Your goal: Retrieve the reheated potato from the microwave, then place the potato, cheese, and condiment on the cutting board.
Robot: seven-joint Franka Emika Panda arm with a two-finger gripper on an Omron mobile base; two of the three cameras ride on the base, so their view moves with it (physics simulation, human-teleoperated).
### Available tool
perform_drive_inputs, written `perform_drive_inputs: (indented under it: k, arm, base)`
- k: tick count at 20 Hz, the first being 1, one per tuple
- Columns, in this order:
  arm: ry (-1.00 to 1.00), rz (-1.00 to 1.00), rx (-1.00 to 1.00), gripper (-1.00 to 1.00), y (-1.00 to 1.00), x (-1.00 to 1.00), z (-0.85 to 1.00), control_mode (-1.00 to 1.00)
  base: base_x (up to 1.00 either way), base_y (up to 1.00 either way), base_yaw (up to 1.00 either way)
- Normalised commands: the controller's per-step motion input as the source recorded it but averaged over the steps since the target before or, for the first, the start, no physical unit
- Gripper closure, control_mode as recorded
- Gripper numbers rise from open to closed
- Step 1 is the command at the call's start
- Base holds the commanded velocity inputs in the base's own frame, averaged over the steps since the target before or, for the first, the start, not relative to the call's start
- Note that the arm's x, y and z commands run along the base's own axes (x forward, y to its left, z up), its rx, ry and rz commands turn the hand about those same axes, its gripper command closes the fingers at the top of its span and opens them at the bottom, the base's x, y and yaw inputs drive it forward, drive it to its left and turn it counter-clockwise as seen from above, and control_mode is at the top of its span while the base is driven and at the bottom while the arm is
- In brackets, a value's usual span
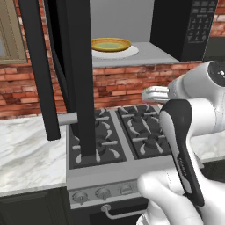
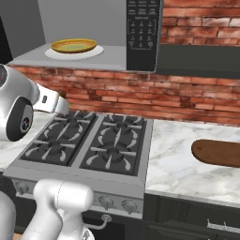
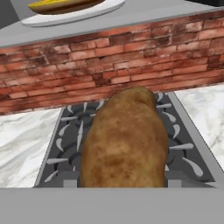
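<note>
The roundish brown-tan potato (image 3: 124,140) sits gripped in the claw above the black stove burners (image 2: 86,140), out of the open black microwave (image 2: 140,33). The carry is underway; next it must travel right to the dark brown oval wooden cutting board (image 2: 218,152) on the marble counter

One potato (image 3: 124,140), one cutting board (image 2: 218,153), one microwave (image 2: 143,35)

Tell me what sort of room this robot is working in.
A simulated home kitchen, most likely: a black four-burner gas stove, an open black microwave above it, and white marble countertops against a red brick wall.
</note>
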Motion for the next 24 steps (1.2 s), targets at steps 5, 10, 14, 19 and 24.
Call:
perform_drive_inputs:
  k: [5,10,14,19,24]
  arm:
    - [0.00,0.00,0.00,1.00,0.00,0.00,-0.12,-1.00]
    - [0.00,0.00,0.00,1.00,0.00,0.00,0.00,-1.00]
    - [0.00,0.00,0.00,1.00,0.00,0.00,0.00,-1.00]
    - [0.00,0.00,0.00,1.00,0.00,0.00,0.00,-1.00]
    - [0.00,0.00,0.00,1.00,0.00,0.00,0.00,-1.00]
  base:
    - [0.00,0.00,0.00]
    - [0.00,0.00,0.00]
    - [0.00,0.00,0.00]
    - [0.00,0.00,0.00]
    - [0.00,0.00,0.00]
